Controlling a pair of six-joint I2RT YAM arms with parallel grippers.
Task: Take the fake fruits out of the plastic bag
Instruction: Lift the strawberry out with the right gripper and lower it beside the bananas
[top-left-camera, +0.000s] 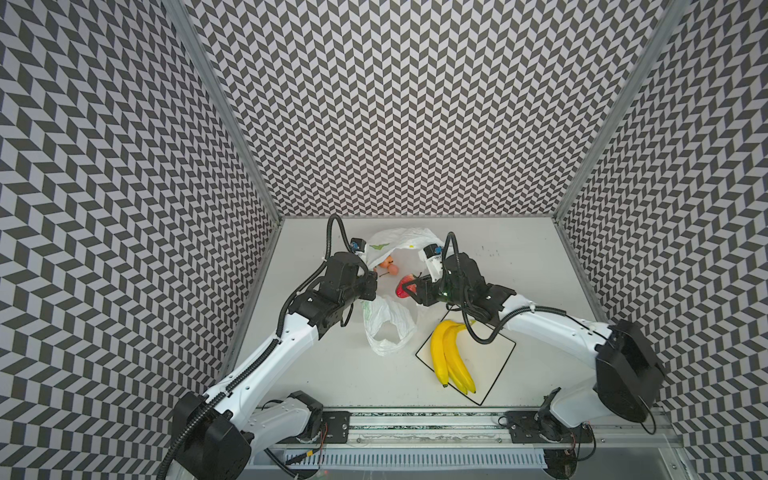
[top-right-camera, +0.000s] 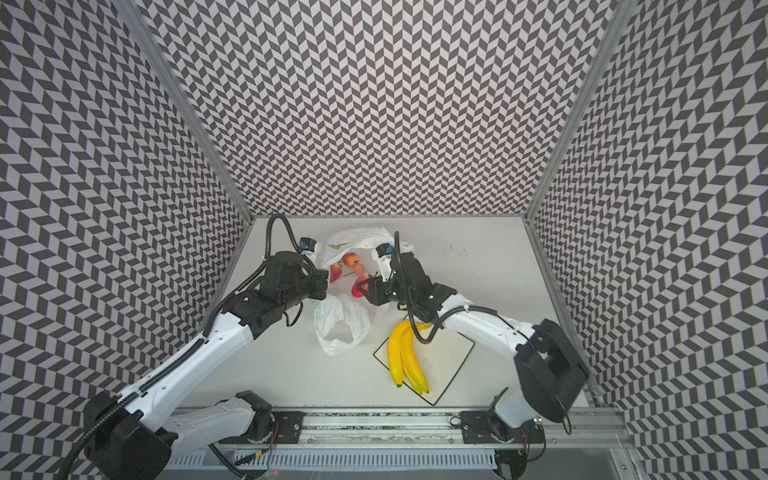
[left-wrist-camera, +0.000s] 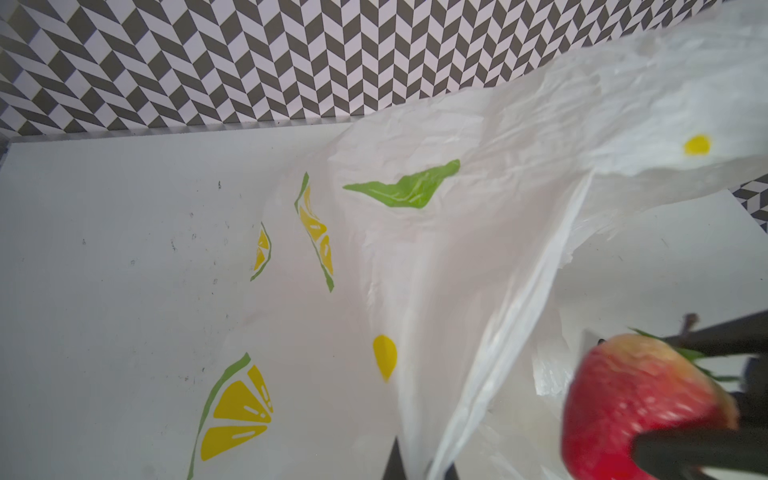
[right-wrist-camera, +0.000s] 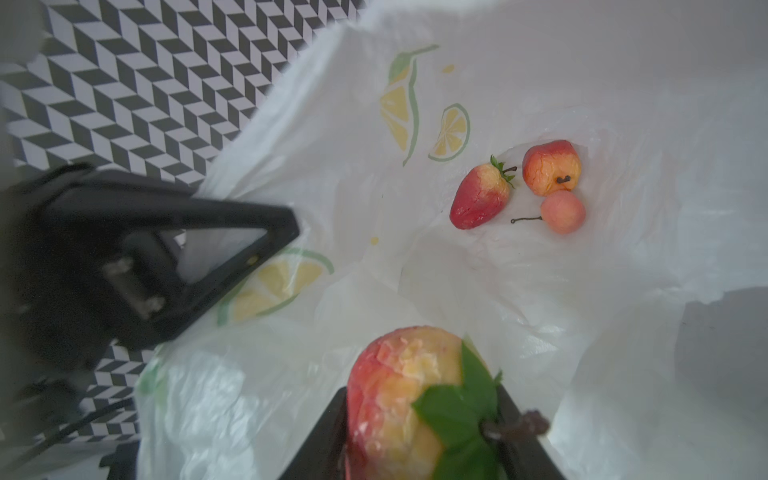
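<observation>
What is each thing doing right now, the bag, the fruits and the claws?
plastic bag: mouth held open, three fruits inside.
left gripper: shut on the plastic bag.
held strawberry: gripped near the bag's opening.
right gripper: shut on the held strawberry.
second strawberry: lying in the bag.
red-yellow fruit: lying in the bag.
peach-orange fruit: lying in the bag.
plate: flat on the table.
bananas: out, lying partly on the plate.

Both arms share one build. The left arm (top-left-camera: 295, 334) and right arm (top-left-camera: 552, 328) have glossy white link shells joined by chunky matte-black joint housings (top-left-camera: 627, 374). Ribbed black cable conduit (top-left-camera: 251, 365) runs along each arm (a thinner bare cable (top-left-camera: 473, 334) loops beneath the right one). Small blue-capped modules (top-left-camera: 356, 245) top white wrist brackets. The left gripper (right-wrist-camera: 291, 228) shows a black, hollow triangular finger.
</observation>
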